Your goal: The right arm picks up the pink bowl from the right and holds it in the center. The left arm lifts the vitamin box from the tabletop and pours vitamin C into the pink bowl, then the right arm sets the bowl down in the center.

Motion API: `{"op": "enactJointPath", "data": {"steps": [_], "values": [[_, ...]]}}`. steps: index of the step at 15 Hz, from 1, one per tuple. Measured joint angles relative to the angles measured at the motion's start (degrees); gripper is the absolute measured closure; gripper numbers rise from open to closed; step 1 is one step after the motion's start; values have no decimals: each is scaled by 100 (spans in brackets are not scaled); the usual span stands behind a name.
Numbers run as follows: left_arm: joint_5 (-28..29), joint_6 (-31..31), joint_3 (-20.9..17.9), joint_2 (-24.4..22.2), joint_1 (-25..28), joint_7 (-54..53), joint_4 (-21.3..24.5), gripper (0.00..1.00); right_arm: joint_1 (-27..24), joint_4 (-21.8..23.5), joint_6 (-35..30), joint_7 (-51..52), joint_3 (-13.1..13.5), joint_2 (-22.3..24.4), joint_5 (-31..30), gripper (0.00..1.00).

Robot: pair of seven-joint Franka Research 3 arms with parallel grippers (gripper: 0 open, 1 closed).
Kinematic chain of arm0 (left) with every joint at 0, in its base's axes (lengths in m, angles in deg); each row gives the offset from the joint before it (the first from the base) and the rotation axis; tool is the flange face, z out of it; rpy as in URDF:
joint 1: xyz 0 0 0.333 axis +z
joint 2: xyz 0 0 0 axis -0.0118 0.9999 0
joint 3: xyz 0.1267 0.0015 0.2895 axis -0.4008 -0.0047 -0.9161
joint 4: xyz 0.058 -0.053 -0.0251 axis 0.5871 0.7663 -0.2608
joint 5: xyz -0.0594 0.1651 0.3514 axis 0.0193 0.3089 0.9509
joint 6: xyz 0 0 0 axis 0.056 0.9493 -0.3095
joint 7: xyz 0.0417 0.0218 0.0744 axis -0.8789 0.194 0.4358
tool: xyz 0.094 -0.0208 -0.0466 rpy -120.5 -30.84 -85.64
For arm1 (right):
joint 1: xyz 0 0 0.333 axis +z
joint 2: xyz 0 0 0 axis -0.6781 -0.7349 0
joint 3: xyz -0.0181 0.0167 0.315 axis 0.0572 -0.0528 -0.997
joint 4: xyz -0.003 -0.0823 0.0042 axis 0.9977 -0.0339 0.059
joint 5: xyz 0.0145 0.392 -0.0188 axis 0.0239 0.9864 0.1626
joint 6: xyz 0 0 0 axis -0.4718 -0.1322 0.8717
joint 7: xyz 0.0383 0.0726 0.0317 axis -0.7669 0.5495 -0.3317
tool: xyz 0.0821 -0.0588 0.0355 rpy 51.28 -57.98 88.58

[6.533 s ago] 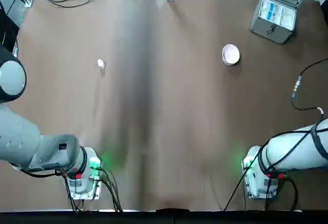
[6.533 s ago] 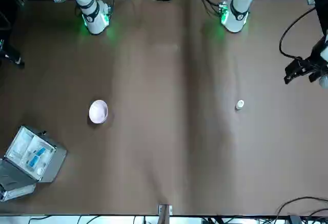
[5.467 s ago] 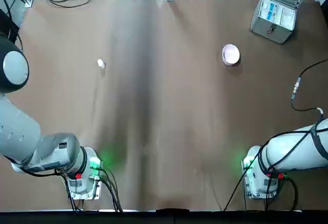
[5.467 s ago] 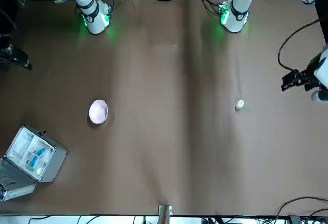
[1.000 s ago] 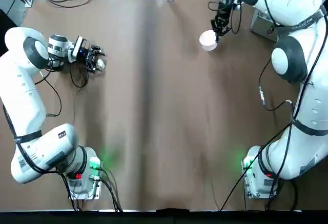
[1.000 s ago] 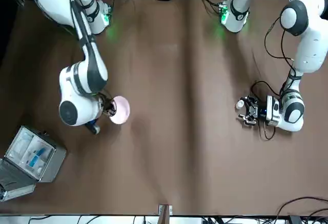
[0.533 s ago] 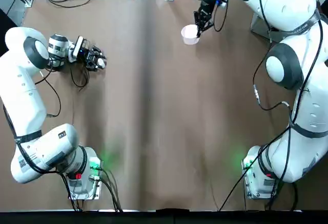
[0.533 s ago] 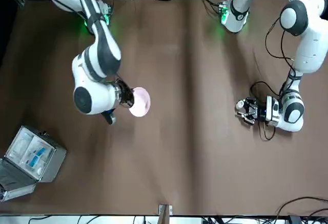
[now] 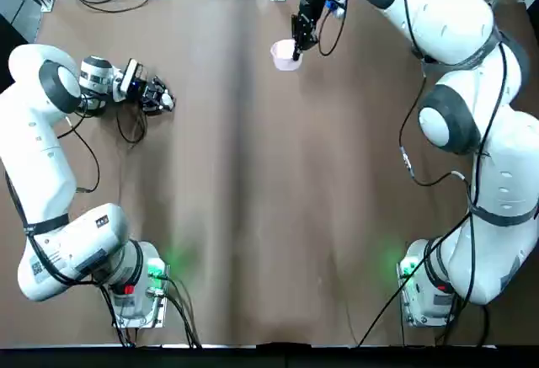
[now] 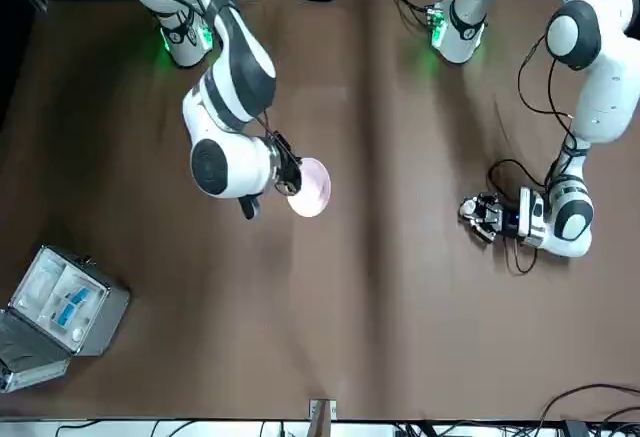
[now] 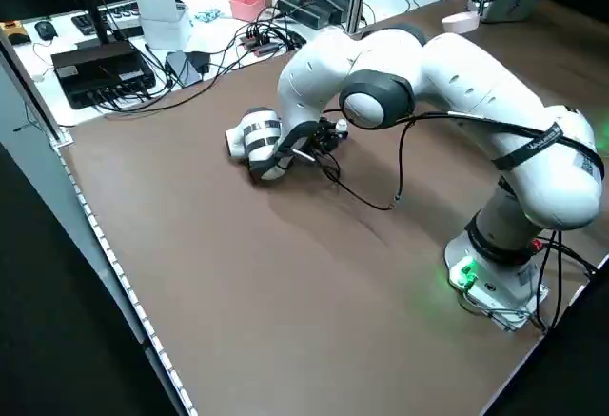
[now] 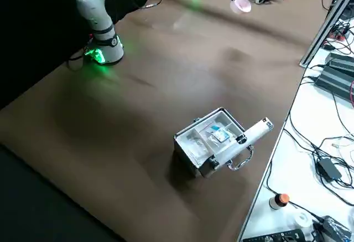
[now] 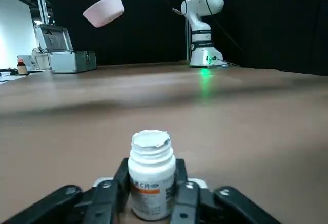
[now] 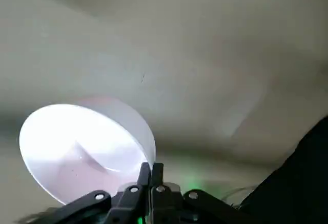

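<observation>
The pink bowl (image 9: pixel 285 55) hangs above the far middle of the table, tilted, and my right gripper (image 9: pixel 297 41) is shut on its rim. The right wrist view shows the bowl's whitish inside (image 14: pixel 84 152) with the fingers pinching its edge. From the front, the bowl (image 10: pixel 311 187) is just left of centre. The vitamin box (image 13: pixel 151 179), a small white bottle, stands upright on the tabletop at the far left. My left gripper (image 9: pixel 162 99) lies low on the table, its fingers (image 13: pixel 114 190) pressed against both sides of the bottle. The front view shows this gripper (image 10: pixel 476 213) at the right.
An open grey case (image 10: pixel 60 309) with blue-white contents sits at the far right corner, also seen in the right side view (image 12: pixel 213 142). Both arm bases (image 9: pixel 135 288) with green lights stand at the near edge. Cables and equipment lie beyond the far edge.
My right arm has carried the pink bowl leftward over the table, toward the centre. The left gripper has come down to the vitamin box.
</observation>
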Motion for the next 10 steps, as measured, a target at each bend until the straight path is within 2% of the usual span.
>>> {"op": "enactJointPath", "data": {"steps": [4,10], "values": [[-2,-115,31,-39,-136,110,-61,65,-6,-477,0,-927,-103,-287,94,98],[75,-137,237,-472,-177,696,-185,65,-73,-633,0,-1266,-103,-345,215,98]]}}
